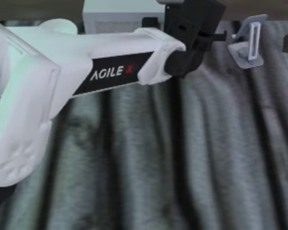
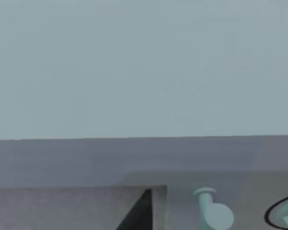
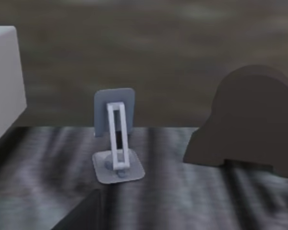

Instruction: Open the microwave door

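Covering the table: grey wrinkled cloth (image 1: 192, 167), folds running 12 to 6 o'clock; dark wood-toned strip along the far edge at 12.
Room: right wrist view shows a blurred dark brown backdrop behind the table.
Microwave: the microwave (image 1: 122, 17) sits at the far edge, about 11–12 o'clock in the top view, only its pale top and a strip of its front visible.
Door: the microwave door (image 2: 62, 208) shows in the left wrist view as a speckled grey panel with a dark wedge at its edge; can't tell if it is ajar.
Knobs: round pale knob (image 2: 212, 211) beside the door, second one cut by the frame edge.
Left gripper: left gripper (image 1: 194, 36) at 12 o'clock, right against the microwave's right front corner; jaw state can't tell, grip can't tell.
Obstruction: left arm's white link crosses from 9 to 12, hiding most of the microwave front.
Other: small pale stand (image 1: 249, 43) at 1 o'clock, well clear of the microwave; dark domed object (image 3: 247, 124) near it, seen fully only from the right wrist.
Right gripper: only a dark finger seen, at the bottom of the right wrist view.
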`<state>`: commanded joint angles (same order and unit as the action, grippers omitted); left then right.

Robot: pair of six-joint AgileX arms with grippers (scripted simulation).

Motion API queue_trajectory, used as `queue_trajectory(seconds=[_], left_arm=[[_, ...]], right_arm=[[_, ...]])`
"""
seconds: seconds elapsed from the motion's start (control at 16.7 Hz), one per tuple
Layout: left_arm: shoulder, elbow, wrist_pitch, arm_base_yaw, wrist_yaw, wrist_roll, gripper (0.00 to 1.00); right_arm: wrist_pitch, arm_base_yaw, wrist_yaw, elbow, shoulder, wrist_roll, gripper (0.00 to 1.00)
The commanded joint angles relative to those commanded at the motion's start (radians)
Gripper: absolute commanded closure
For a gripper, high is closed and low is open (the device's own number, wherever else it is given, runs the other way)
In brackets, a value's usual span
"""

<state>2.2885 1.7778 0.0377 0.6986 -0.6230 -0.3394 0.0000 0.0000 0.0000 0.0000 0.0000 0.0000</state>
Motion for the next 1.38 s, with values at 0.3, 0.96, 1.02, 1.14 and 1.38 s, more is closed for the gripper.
queue_trajectory(seconds=[0.3, 0.96, 1.02, 1.14, 1.38], left_arm=[[0.000, 0.000, 0.000, 0.000, 0.000, 0.000, 1.00], [0.055, 0.118, 0.170, 0.051, 0.034, -0.035, 1.00], [0.082, 0.180, 0.233, 0.047, 0.048, -0.048, 1.00], [0.141, 0.325, 0.388, 0.038, 0.081, -0.078, 1.00], [0.260, 0.647, 0.765, 0.014, 0.162, -0.146, 1.00]], right_arm=[[0.000, 0.000, 0.000, 0.000, 0.000, 0.000, 0.00], [0.000, 0.000, 0.000, 0.000, 0.000, 0.000, 0.00], [0.000, 0.000, 0.000, 0.000, 0.000, 0.000, 0.00], [0.000, 0.000, 0.000, 0.000, 0.000, 0.000, 0.00], [0.000, 0.000, 0.000, 0.000, 0.000, 0.000, 0.00]])
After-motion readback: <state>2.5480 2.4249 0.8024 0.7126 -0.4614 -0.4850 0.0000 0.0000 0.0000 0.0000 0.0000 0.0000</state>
